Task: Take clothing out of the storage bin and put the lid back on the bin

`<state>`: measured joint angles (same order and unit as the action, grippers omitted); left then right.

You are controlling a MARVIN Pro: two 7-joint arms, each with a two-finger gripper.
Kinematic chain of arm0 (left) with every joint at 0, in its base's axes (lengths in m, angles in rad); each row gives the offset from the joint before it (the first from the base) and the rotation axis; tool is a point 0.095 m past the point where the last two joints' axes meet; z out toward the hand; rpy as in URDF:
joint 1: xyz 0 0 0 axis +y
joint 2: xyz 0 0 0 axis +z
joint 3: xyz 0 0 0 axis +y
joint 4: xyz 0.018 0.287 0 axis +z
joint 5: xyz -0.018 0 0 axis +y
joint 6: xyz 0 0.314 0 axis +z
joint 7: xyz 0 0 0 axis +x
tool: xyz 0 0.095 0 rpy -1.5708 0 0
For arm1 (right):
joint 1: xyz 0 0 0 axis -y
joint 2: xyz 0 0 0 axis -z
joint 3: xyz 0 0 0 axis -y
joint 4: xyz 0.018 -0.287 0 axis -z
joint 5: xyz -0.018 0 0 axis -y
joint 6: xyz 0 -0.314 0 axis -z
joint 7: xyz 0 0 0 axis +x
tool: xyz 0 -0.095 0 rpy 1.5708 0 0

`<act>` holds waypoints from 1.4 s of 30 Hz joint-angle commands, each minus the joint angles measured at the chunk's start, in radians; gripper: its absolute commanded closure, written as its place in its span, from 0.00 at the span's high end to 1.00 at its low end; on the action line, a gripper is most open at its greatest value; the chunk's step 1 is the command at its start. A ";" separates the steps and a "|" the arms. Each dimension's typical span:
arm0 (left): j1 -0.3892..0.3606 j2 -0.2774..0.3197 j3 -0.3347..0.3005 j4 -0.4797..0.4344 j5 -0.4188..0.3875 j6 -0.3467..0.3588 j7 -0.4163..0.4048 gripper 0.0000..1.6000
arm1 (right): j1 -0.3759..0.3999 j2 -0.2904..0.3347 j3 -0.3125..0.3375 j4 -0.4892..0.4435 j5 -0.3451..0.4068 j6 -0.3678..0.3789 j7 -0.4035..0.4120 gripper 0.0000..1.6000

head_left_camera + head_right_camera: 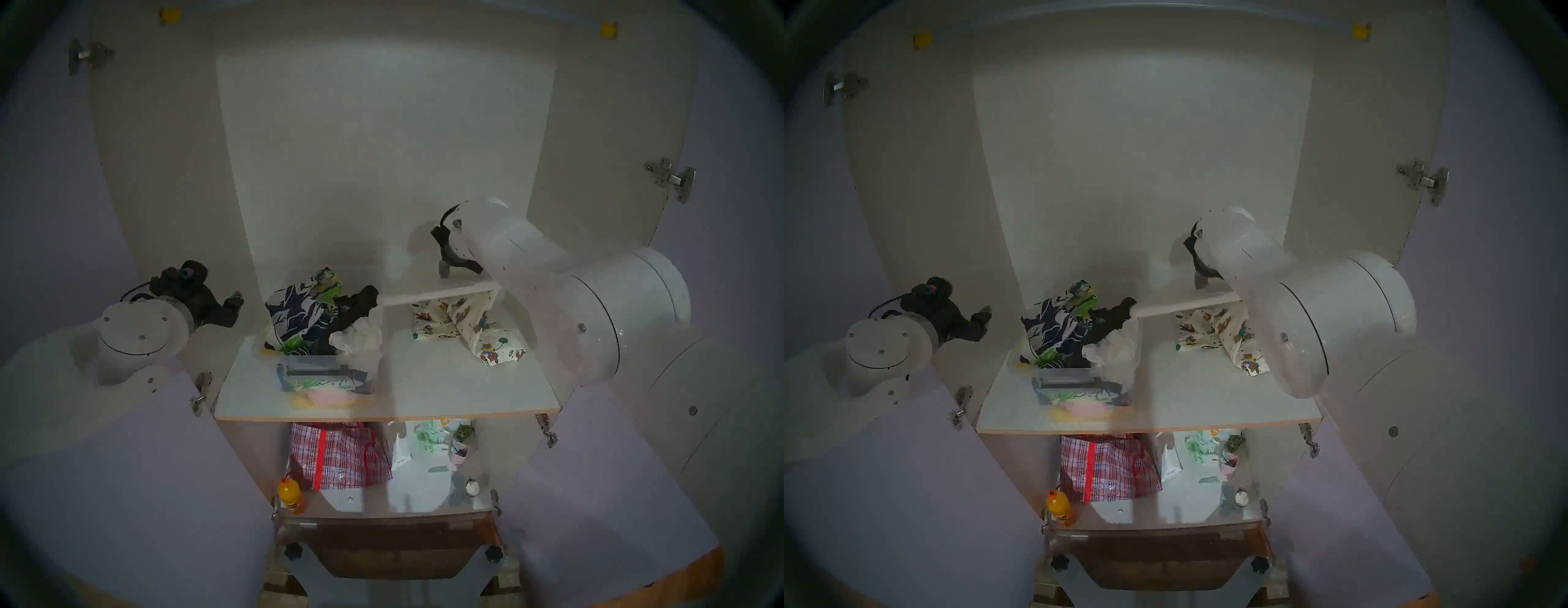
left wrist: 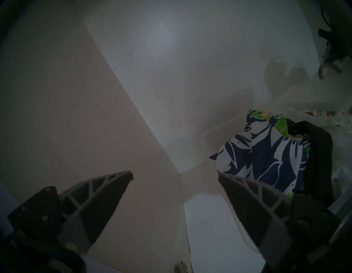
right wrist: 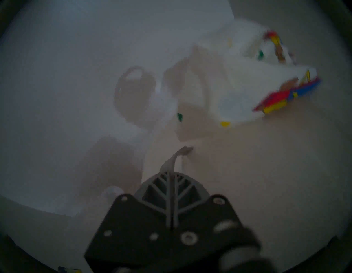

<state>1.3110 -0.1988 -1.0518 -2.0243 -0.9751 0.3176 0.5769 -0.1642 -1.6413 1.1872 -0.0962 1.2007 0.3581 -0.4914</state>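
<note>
Holding lid (image 1: 441, 293) aloft by strap, right gripper (image 3: 172, 171) jaws clamped together on it, above garment (image 1: 466, 329) lying on shelf (image 1: 445, 382) beside bin (image 1: 324, 373). Bin uncovered, overstuffed. Left gripper (image 2: 175, 175) idle, jaws apart.

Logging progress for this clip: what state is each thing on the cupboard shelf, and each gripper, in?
Clear plastic storage bin: uncovered, overfull with cloths.
White plastic lid: off the bin, raised, held by its strap.
Cream cartoon-print garment: out, crumpled on shelf.
Left gripper: open, empty.
Right gripper: shut on the lid.
</note>
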 commanded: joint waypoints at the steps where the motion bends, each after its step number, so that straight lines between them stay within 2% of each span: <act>1: -0.020 0.008 -0.019 -0.005 0.004 -0.005 0.003 1.00 | 0.039 0.008 -0.019 -0.042 -0.017 0.013 0.036 0.00; 11: -0.021 0.009 -0.018 -0.005 0.005 -0.005 0.003 1.00 | 0.045 0.006 -0.001 -0.054 0.000 0.003 0.062 0.00; 15: -0.022 0.010 -0.018 -0.005 0.005 -0.005 0.003 1.00 | 0.033 -0.014 -0.036 -0.060 -0.029 -0.002 0.070 0.00; 19: -0.023 0.010 -0.019 -0.006 0.005 -0.006 0.003 1.00 | -0.011 -0.030 -0.069 -0.052 -0.047 -0.013 0.084 0.00; 20: -0.023 0.010 -0.019 -0.006 0.005 -0.006 0.003 1.00 | -0.025 -0.032 -0.077 -0.051 -0.050 -0.017 0.087 0.12; 21: -0.024 0.010 -0.019 -0.006 0.005 -0.006 0.003 1.00 | -0.036 -0.034 -0.082 -0.048 -0.052 -0.013 0.088 0.12; 23: -0.024 0.011 -0.019 -0.006 0.005 -0.006 0.003 1.00 | -0.050 -0.030 -0.088 -0.046 -0.055 0.000 0.082 0.27; 24: -0.024 0.011 -0.019 -0.006 0.005 -0.006 0.003 1.00 | -0.056 -0.026 -0.091 -0.047 -0.057 0.004 0.083 1.00; 29: -0.025 0.011 -0.020 -0.006 0.005 -0.006 0.003 1.00 | -0.077 -0.016 -0.153 -0.028 -0.101 0.047 0.070 1.00; 42: -0.026 0.013 -0.021 -0.008 0.005 -0.006 0.003 1.00 | -0.150 0.028 -0.416 -0.024 -0.261 0.233 0.160 1.00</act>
<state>1.3088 -0.1985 -1.0492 -2.0241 -0.9750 0.3174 0.5773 -0.3153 -1.6348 0.8283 -0.1071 0.9934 0.5299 -0.3761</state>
